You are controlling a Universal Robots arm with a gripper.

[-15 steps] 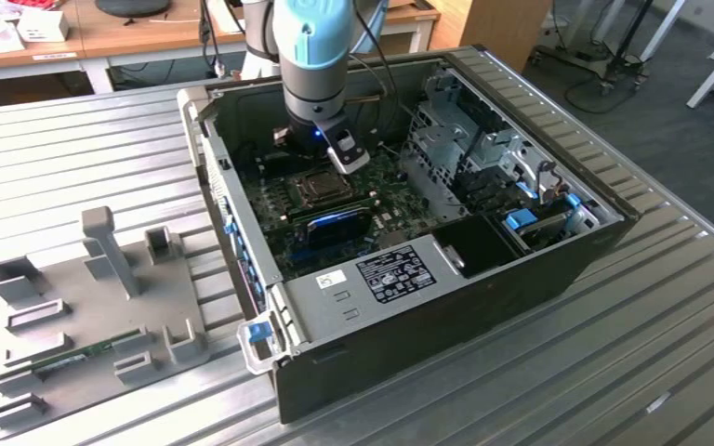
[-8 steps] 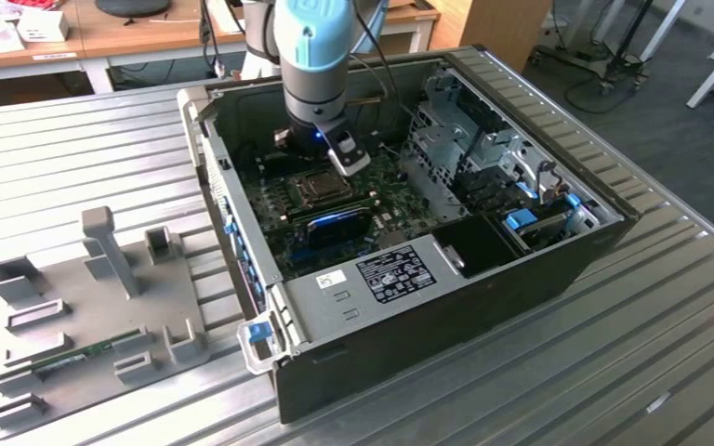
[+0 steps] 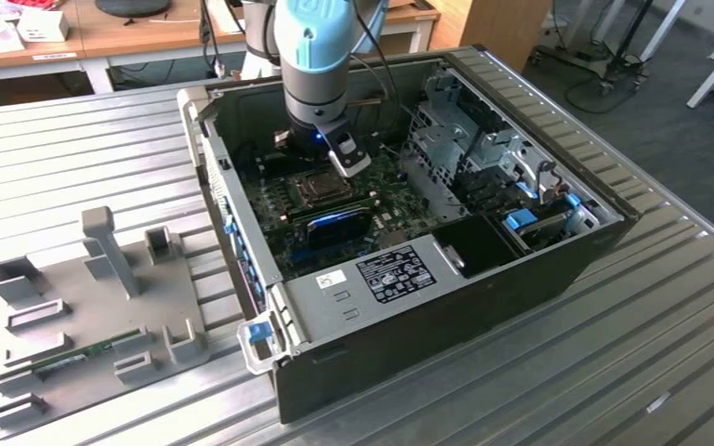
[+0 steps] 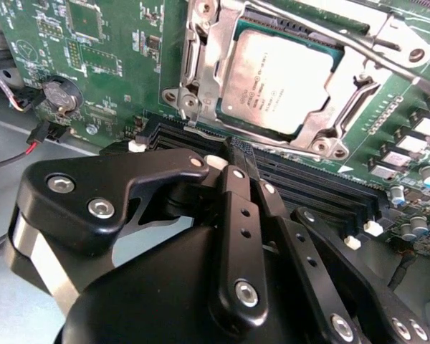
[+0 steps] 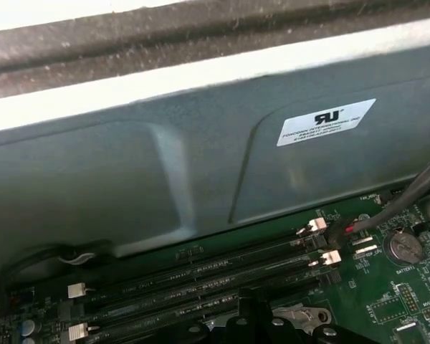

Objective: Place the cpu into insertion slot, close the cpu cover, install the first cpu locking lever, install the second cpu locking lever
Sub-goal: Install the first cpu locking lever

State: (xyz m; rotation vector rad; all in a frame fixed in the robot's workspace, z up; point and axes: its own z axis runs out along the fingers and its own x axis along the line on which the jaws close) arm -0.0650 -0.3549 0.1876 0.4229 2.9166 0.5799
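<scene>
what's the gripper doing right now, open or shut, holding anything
gripper: shut, fingers pressed together, holding nothing, tips over the memory slots beside the cpu seated in its socket.

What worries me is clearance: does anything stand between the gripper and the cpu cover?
Nothing visible does: in the second wrist view the gripper sits over the memory slots, right beside the cpu cover.

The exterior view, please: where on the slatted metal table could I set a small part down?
Bare slats of the table lie beyond the grey fixture plate, and also at the exterior view's right of the computer case. Inside the case it is crowded.
</scene>
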